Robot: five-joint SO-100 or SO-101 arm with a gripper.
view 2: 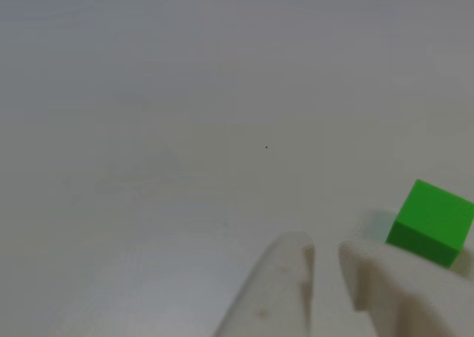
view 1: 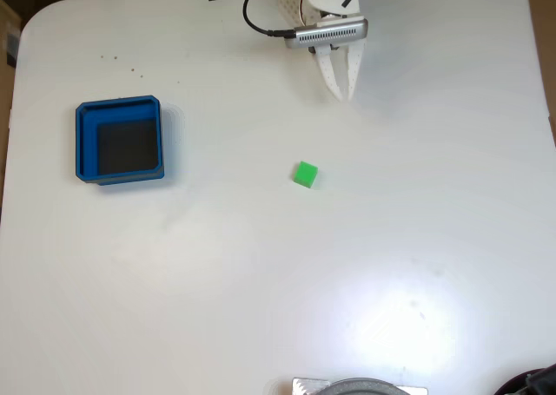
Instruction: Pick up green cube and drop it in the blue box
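The green cube [view 1: 305,174] sits alone on the white tabletop [view 1: 391,239], near the middle. In the fixed view the gripper [view 1: 341,93] is higher in the picture, a little to the right, apart from the cube. Its fingers are almost together with only a thin gap, and they hold nothing. The blue box [view 1: 120,141] is far off to the left. In the other view the cube [view 2: 431,222] lies just past the right fingertip [view 2: 370,267].

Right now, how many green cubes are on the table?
1. The green cube lies near the table's middle, right of the blue box in the fixed view.
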